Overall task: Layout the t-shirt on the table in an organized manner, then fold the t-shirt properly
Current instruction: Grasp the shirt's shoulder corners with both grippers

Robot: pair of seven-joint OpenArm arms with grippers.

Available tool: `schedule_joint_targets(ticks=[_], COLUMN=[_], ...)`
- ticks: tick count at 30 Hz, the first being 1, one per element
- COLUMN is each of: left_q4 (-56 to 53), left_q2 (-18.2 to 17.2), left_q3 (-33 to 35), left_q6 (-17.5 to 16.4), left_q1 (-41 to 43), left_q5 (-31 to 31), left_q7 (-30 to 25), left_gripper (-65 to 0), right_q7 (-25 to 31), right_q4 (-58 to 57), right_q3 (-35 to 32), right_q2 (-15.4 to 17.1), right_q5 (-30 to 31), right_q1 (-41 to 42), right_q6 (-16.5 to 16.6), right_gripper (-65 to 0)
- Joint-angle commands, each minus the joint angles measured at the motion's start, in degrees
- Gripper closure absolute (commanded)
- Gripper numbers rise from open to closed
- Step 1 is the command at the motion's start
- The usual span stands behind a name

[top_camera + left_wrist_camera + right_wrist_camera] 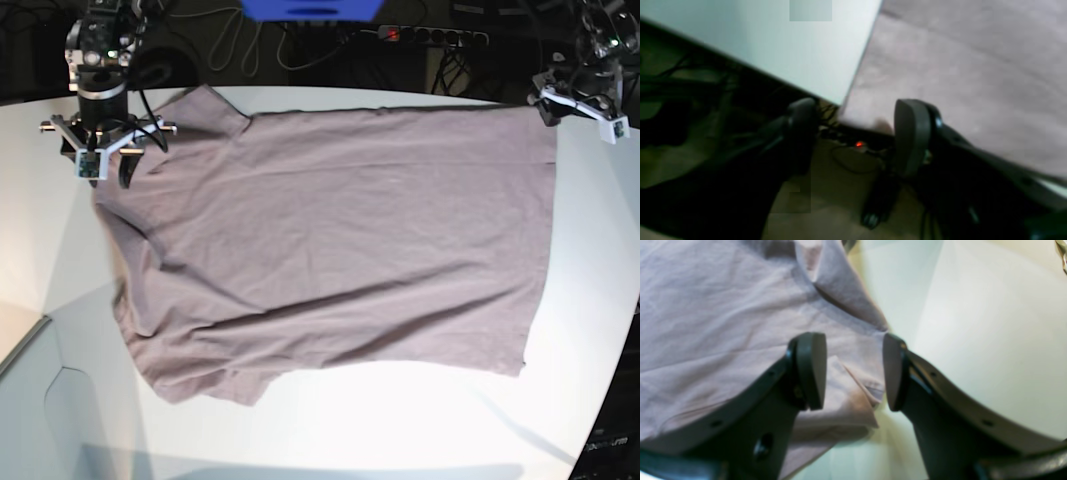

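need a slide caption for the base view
Mauve t-shirt spread flat on the white table, one open claw at each far corner: right claw, left claw.

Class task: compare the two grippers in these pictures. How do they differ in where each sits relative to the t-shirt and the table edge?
The right gripper hangs over the t-shirt at its collar end, with cloth showing between its jaws; the left gripper sits at the hem corner, at the far edge of the table. The left one has floor and cables showing in its gap; the right one has shirt and tabletop. Shared: both are open, and neither is shut on the cloth.
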Motion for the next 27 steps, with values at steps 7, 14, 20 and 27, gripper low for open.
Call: schedule_joint_targets(ticks=[7,14,20,27], left_q4=[-2.47,-6.60,-8.27,-8.27], left_q2=[-0.72,-0.81,-0.81,-0.81], left_q3=[-0.27,-0.27,-0.19,-0.19], left_q6=[-0.30,-0.30,-0.30,-0.30], left_q1=[-3.10,-4.51,-5.12,-5.12], left_q5=[0.35,0.35,0.35,0.35], left_q7=[-0.99,-0.99,-0.90,-0.82], left_gripper=[-36.2,-36.2,-35.6,-23.5], right_q7=[1.21,1.12,1.12,1.12], right_q4=[0.70,0.70,0.70,0.70], right_q3=[0.14,0.22,0.22,0.22], right_q2=[0.15,0.15,0.15,0.15], right_q5=[0.28,0.28,0.28,0.28], right_q1=[-0.11,-0.11,-0.11,-0.11], right_q6=[0.04,0.04,0.04,0.04], right_gripper=[-28.0,-28.0,-28.0,-28.0])
